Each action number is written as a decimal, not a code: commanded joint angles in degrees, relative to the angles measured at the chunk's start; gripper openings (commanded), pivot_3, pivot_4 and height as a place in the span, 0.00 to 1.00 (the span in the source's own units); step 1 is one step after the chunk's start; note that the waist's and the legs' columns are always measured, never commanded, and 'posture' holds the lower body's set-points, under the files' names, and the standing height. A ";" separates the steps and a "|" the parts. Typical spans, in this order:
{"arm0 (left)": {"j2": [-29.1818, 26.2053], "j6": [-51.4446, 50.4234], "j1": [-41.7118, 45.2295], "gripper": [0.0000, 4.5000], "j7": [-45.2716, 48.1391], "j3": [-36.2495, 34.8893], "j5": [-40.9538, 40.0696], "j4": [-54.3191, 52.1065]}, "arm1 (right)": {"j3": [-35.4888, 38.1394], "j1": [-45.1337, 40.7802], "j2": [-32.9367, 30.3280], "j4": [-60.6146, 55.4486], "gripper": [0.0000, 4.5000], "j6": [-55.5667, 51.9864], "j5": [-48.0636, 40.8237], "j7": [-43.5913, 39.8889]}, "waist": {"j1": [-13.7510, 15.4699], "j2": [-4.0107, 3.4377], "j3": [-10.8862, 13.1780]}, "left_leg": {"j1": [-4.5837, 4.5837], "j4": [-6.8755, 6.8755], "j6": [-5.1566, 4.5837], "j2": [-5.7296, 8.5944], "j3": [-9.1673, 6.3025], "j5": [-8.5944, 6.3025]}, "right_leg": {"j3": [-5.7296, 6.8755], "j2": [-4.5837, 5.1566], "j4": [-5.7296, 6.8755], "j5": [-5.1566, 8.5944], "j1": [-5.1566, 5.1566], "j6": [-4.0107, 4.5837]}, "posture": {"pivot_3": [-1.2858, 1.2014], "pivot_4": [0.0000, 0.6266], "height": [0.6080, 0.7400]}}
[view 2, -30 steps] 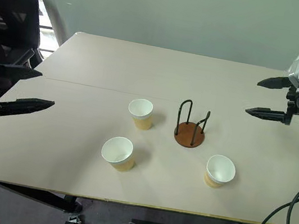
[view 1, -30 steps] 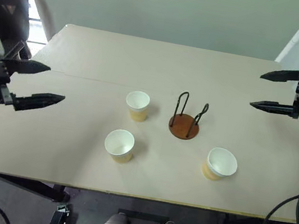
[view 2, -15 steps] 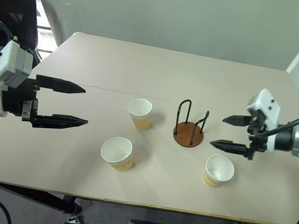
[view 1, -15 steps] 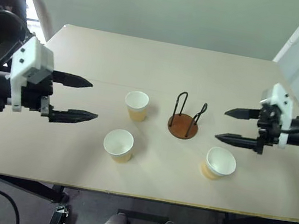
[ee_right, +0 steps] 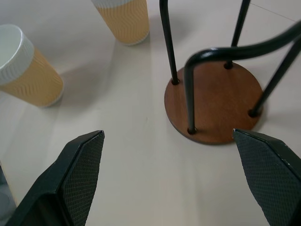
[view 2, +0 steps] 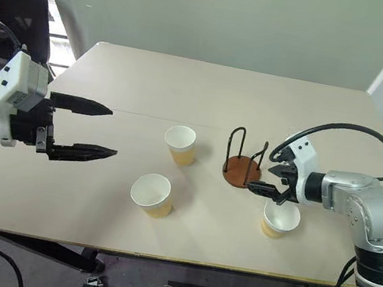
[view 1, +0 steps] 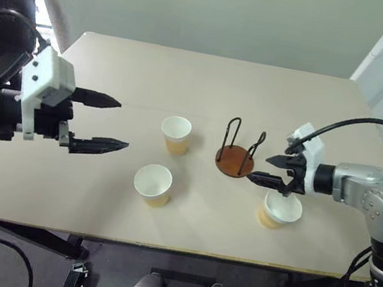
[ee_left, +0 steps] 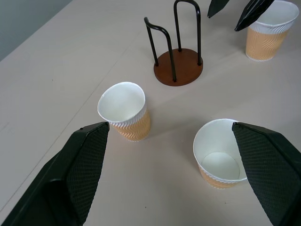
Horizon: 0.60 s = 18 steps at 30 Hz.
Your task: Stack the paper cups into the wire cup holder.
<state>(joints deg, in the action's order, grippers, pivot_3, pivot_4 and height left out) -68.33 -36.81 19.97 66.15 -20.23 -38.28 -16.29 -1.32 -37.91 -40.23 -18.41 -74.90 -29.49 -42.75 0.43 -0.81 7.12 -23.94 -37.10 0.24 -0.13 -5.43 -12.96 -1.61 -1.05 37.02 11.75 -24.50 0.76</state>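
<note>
Head camera first: the wire cup holder (view 1: pixel 236 158) sits mid-tabletop (view 1: pixel 209 81), empty. One paper cup (view 1: pixel 175 134) stands just to its left, a second cup (view 1: pixel 152 184) further left and closer to the robot, and a third cup (view 1: pixel 280 209) on its right near side. The right end effector (view 1: pixel 267 169) hangs spread wide just above that third cup, right beside the holder, gripping nothing. The left end effector (view 1: pixel 112 124) floats well left of the holder, spread wide too.

Left wrist cam: its fingers (ee_left: pixel 84 165) frame the two left cups, holder beyond.

Right wrist cam: holder base close up between its fingers (ee_right: pixel 80 165).
</note>
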 commanded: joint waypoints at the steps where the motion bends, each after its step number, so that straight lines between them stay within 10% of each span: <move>1: -1.08 -0.92 -1.07 0.99 -0.82 -4.45 -0.30 -2.61 | -1.43 -2.27 1.96 1.30 1.00 1.27 1.02 2.76 | -0.03 0.01 -0.01 | -0.02 0.00 0.00 0.00 0.00 0.00 | 0.00 0.00 -0.01 0.00 -0.01 0.00 | 0.52 0.24 1.00; 18: -0.97 -6.30 -9.12 1.00 -2.46 -14.66 -1.21 -9.09 | -6.73 -6.55 10.41 10.05 0.91 9.67 4.56 5.58 | 0.01 0.01 -0.01 | -0.04 0.04 0.05 0.00 0.00 -0.04 | 0.02 0.00 0.02 -0.04 -0.11 0.13 | 0.52 0.24 1.00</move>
<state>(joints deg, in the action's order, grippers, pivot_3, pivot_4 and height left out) -68.56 -42.68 10.73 64.33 -31.95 -38.95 -23.92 -8.09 -42.98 -29.80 -7.29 -66.51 -25.36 -37.34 0.43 -0.80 7.11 -23.99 -37.07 0.31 -0.14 -5.43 -13.00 -1.59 -1.05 37.04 11.71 -24.61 0.89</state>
